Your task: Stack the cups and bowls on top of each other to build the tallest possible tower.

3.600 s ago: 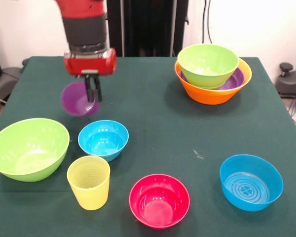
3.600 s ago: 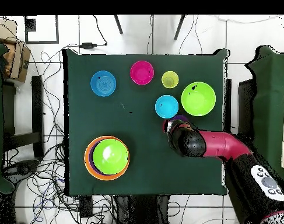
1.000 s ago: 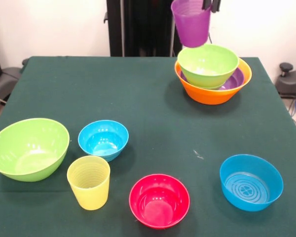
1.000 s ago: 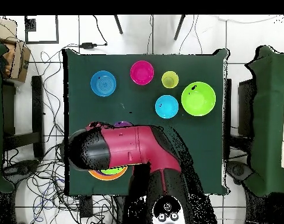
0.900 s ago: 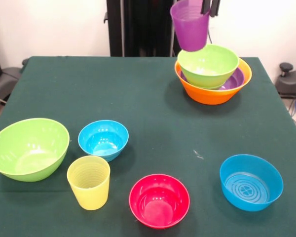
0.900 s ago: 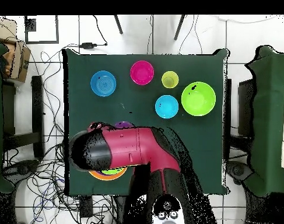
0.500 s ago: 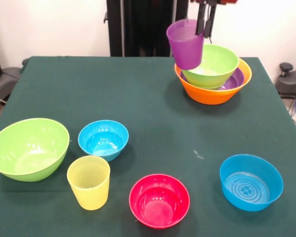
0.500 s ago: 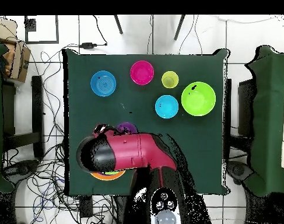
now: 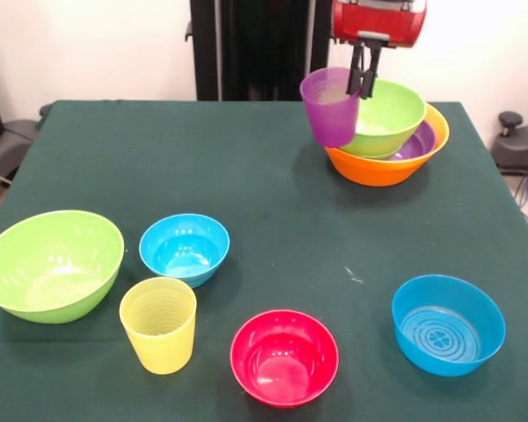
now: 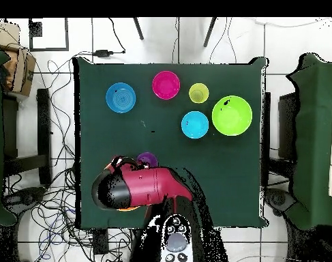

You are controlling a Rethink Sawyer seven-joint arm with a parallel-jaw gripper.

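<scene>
Purple cup, rim pinched in fingers, tilted beside stacked bowls.

Smooth translucent purple plastic cup: one
Ribbed pale yellow plastic cup: one
Glossy plastic bowls visible: seven, namely two lime green, two blue, one pink-red, one orange, one purple

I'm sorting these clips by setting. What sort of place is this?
Probably a robotics lab or test room: a green-covered table set with plastic bowls, loose cables trailing over a tiled floor around it, and a robot's gripper holding a purple cup.
</scene>
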